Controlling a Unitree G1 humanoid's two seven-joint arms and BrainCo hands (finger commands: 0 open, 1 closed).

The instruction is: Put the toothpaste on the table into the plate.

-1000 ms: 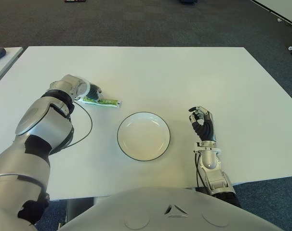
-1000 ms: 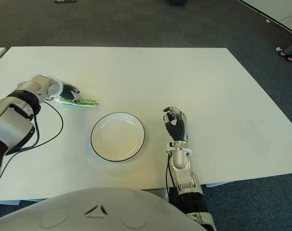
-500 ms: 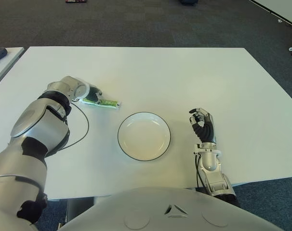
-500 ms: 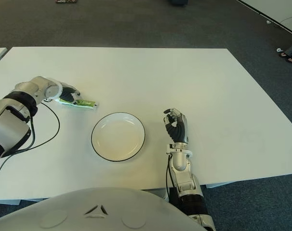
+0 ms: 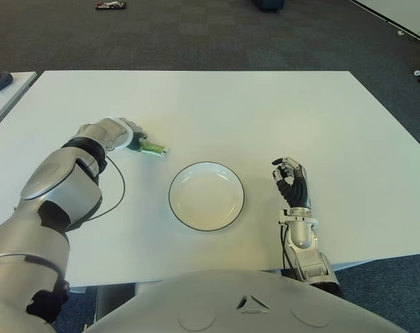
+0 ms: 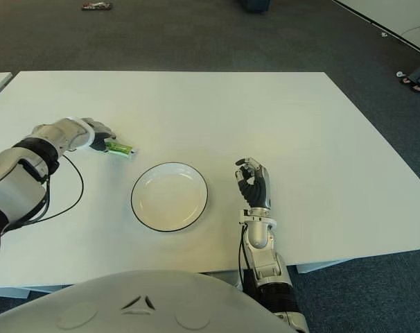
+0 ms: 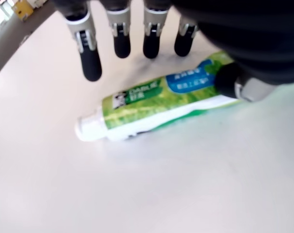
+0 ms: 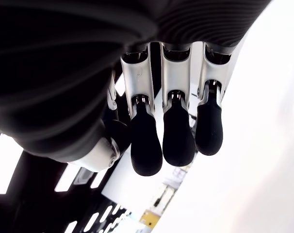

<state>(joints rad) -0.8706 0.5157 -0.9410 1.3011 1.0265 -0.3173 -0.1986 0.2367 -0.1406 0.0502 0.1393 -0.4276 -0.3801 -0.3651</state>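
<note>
White table [image 5: 265,111] holds an empty black-rimmed plate [image 5: 206,195]. Left of it lies the green toothpaste tube [image 7: 161,102], under the left hand [image 5: 120,133], fingers spread. Right hand [image 5: 291,184] stays loosely curled, empty.

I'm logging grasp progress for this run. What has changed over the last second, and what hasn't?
The left hand has slid farther along the toothpaste, covering more of the tube; its thumb touches the tube while the four fingers are extended above it, so there is no closed grasp yet. The tube lies on the table. The plate and the idle right hand, right of the plate, stayed put.
</note>
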